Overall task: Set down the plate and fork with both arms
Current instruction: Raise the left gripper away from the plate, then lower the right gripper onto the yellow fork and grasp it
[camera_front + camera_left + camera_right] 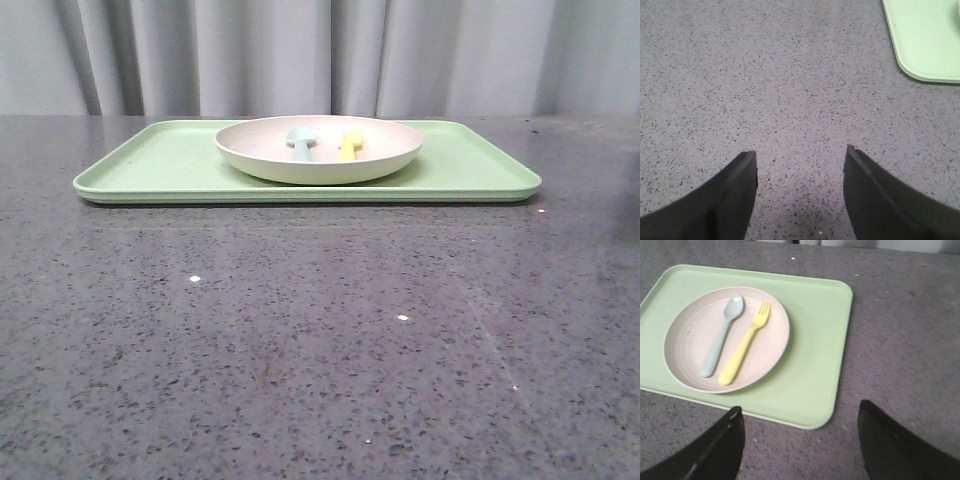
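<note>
The cream-pink plate [330, 165] sits on the light-green tray [150, 165] at the back of the table. The yellow fork [349, 146] lies in the plate beside a light-blue spoon [300, 143]. In the right wrist view the plate [770, 350] holds the fork [744, 348] and the spoon [720, 336]. My right gripper [800, 412] is open and empty, above the table next to the tray's corner. My left gripper [801, 152] is open and empty over bare table, apart from the tray corner [925, 45]. Neither gripper shows in the front view.
The tray [815, 385] takes up the back middle of the dark speckled table [320, 350]. A grey curtain [320, 55] hangs behind the table.
</note>
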Controlling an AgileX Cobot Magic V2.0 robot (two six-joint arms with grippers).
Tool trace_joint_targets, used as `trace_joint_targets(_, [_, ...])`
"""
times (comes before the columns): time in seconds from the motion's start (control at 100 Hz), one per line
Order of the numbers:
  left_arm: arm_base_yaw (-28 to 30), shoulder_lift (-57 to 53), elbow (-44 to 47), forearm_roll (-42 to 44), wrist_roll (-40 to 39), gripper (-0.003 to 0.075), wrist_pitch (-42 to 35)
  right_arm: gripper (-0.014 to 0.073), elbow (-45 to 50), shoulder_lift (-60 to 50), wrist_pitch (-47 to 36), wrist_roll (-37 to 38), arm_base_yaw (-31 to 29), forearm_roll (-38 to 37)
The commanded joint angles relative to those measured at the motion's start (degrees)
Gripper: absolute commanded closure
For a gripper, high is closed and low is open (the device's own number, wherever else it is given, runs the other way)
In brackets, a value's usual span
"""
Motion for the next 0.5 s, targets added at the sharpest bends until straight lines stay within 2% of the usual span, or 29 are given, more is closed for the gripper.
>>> trace_joint_targets(0.0, [0.15, 0.33, -1.54, -0.29, -0.47, 0.0336, -3.41, 0.0104, -6.77, 4.91, -2.68, -0.02, 2.44, 0.77])
trace_joint_targets(0.22, [0.15, 0.33, -1.54, -0.29, -0.47, 0.0336, -3.41, 0.0104, -21.43, 19.77, 3.42, 5.43, 6.34, -1.17])
trace_joint_targets(0.49, [0.15, 0.33, -1.54, -0.29, -0.47, 0.0336, -3.41, 0.0106, -35.82, 33.21, 8.38, 16.82, 12.67, -13.41])
